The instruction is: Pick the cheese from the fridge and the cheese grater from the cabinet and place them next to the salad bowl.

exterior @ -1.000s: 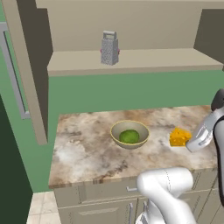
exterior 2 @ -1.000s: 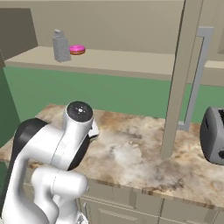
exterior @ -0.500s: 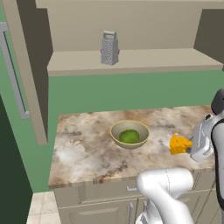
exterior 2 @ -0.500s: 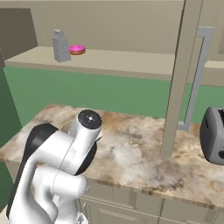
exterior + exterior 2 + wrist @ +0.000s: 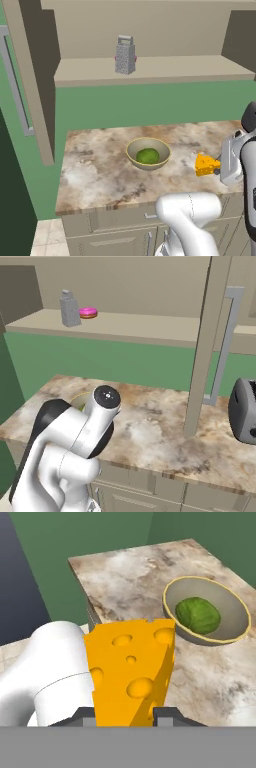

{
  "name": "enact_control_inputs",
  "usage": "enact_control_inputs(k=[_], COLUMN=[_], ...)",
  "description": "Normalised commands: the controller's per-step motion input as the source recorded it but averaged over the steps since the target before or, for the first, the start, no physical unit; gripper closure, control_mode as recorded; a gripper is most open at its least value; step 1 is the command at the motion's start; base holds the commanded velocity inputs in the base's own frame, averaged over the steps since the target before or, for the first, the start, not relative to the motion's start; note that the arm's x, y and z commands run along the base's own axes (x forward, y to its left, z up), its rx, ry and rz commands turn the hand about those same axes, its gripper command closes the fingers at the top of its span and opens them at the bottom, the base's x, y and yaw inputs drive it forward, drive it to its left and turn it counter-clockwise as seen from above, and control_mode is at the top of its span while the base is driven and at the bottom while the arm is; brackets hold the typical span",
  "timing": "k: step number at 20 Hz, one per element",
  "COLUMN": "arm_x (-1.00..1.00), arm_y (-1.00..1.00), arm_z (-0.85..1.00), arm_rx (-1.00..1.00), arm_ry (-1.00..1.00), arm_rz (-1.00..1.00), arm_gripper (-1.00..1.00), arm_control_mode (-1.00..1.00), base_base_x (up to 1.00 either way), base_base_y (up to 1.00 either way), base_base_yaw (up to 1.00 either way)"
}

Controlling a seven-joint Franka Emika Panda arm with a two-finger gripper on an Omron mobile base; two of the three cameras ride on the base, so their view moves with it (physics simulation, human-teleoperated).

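Observation:
My gripper (image 5: 216,169) is shut on the cheese (image 5: 205,164), an orange-yellow wedge with holes, held just above the marble counter to the right of the salad bowl (image 5: 148,153). In the hand view the cheese (image 5: 131,671) stands large between the fingertips (image 5: 167,713), with the tan salad bowl (image 5: 206,614) and its green lump beyond it at the upper right. The grey cheese grater (image 5: 125,55) stands upright on the open cabinet shelf (image 5: 150,72) above the counter. From the right base view the cheese grater (image 5: 69,309) shows at the shelf's left end.
A pink disc (image 5: 88,312) lies beside the grater. A silver toaster (image 5: 244,411) stands at the counter's right end. The open cabinet door (image 5: 207,346) with its grey bar handle hangs over the counter. The dark fridge (image 5: 12,200) edge is at the far left.
The gripper has carried the cheese slightly down, still to the right of the salad bowl. The arm's elbow has swung further over the counter in the right base view.

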Motion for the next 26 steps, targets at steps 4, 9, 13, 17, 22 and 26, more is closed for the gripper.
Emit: enact_control_inputs(k=[4, 9, 13, 17, 22, 26], arm_x=[0.15, 0.13, 0.21, 0.1, 0.21, 0.31], arm_y=[0.0, -0.03, -0.04, -0.22, -0.05, 0.0], arm_z=[-0.24, -0.22, -0.34, -0.31, -0.25, -0.09], arm_rx=[0.0, 0.02, 0.16, 0.2, 0.11, 0.02], arm_ry=[-0.07, 0.0, 0.0, 0.0, 0.0, 0.0], arm_rz=[0.0, 0.07, 0.09, 0.09, 0.03, 0.0], arm_gripper=[1.0, 1.0, 1.0, 1.0, 1.0, 1.0], arm_control_mode=[-1.0, -1.0, -1.0, -1.0, -1.0, -1.0], base_base_x=[0.0, 0.0, 0.0, 0.0, 0.0, 0.0], base_base_y=[0.0, 0.0, 0.0, 0.0, 0.0, 0.0], base_base_yaw=[0.0, 0.0, 0.0, 0.0, 0.0, 0.0])
